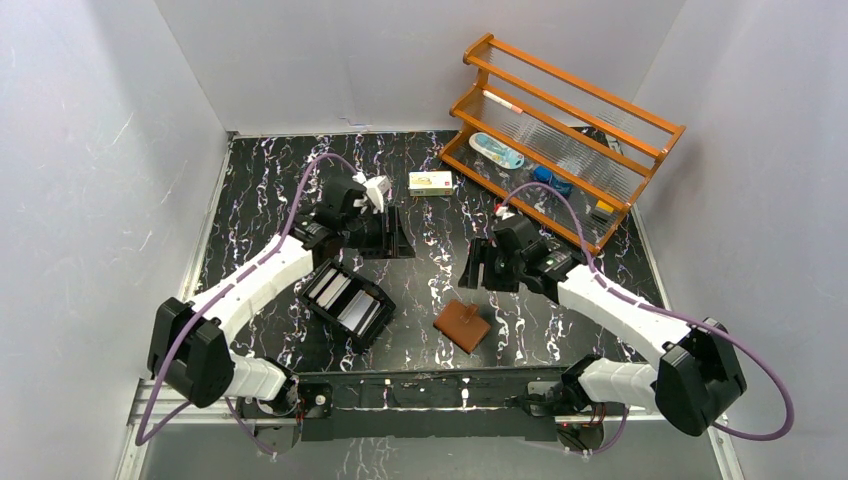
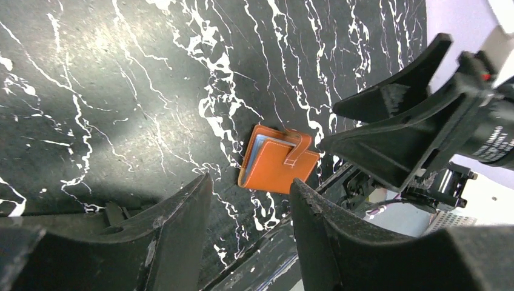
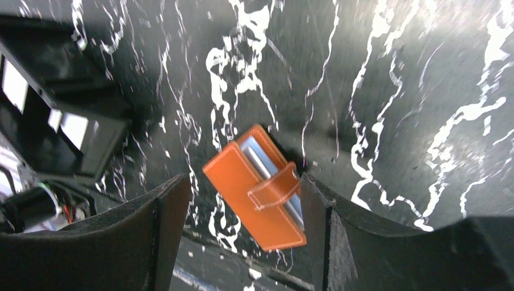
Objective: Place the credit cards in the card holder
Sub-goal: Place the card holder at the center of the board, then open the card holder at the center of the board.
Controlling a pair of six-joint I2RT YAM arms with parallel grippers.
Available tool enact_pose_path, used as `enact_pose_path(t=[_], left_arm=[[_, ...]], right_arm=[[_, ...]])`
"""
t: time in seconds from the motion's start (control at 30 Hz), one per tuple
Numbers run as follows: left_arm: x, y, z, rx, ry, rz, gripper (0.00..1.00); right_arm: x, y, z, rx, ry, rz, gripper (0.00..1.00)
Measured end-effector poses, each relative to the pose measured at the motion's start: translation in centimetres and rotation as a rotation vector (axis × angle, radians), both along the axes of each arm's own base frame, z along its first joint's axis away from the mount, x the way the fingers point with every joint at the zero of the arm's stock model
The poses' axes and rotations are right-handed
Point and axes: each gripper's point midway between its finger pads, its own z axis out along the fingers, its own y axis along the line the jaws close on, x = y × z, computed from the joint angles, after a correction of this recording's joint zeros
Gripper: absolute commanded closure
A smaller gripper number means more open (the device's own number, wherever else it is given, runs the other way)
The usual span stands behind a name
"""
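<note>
The card holder (image 3: 257, 197) lies closed, only pale edges of credit cards (image 3: 259, 159) peeking out, their number hidden. The left gripper (image 2: 250, 185) and right gripper (image 3: 245, 182) both stand spread, holding nothing.

Top cam: bright, even overhead light, sharp thru-out; walls (image 1: 100, 150) near blown-out, soft shadows on table (image 1: 260, 200). L wrist: holder (image 2: 276, 163) crisp, L fingers (image 2: 170, 242) dark + out of focus, hazy glare on table upper left, top-right corner overexposed. R wrist: whole frame soft/smeared, holder (image 3: 242, 188) edges fuzzy, glare sheen upper right, R fingers (image 3: 363, 242) dark, blurred.
</note>
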Motion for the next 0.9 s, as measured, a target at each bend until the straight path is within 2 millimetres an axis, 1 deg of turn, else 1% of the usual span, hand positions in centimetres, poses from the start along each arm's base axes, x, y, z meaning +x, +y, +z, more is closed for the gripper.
enact_pose_path(t=[0.1, 0.27, 0.43, 0.5, 0.57, 0.73, 0.8, 0.83, 0.9], left_arm=[[-0.5, -0.4, -0.3, 0.008, 0.015, -0.013, 0.51], [-1.0, 0.1, -0.6, 0.029, 0.033, -0.005, 0.50], [-1.4, 0.4, 0.1, 0.023, 0.021, -0.004, 0.50], [-1.5, 0.5, 0.5, 0.019, 0.014, -0.004, 0.50], [-1.6, 0.6, 0.8, 0.015, 0.006, -0.004, 0.51], [-1.7, 0.6, 1.1, 0.011, -0.001, -0.005, 0.53], [-1.7, 0.6, 1.1, 0.012, -0.001, -0.005, 0.54], [-1.8, 0.6, 1.1, 0.013, 0.001, -0.005, 0.54], [-1.8, 0.7, 1.1, 0.013, 0.002, -0.005, 0.56]], right_arm=[[-1.7, 0.1, -1.7, 0.003, 0.074, 0.045, 0.28], [-4.0, 0.2, -3.7, 0.011, 0.170, 0.106, 0.28], [-6.1, 0.0, -6.0, 0.006, 0.265, 0.158, 0.30], [-6.7, -0.1, -6.6, 0.008, 0.288, 0.171, 0.33], [-7.0, 0.1, -6.7, 0.021, 0.298, 0.188, 0.43], [-7.2, 1.1, -6.4, 0.082, 0.286, 0.229, 0.79], [-7.3, 1.3, -6.5, 0.099, 0.285, 0.232, 0.96], [-7.3, 1.3, -6.6, 0.104, 0.284, 0.231, 1.00], [-7.2, 1.4, -6.5, 0.110, 0.281, 0.222, 1.00]])
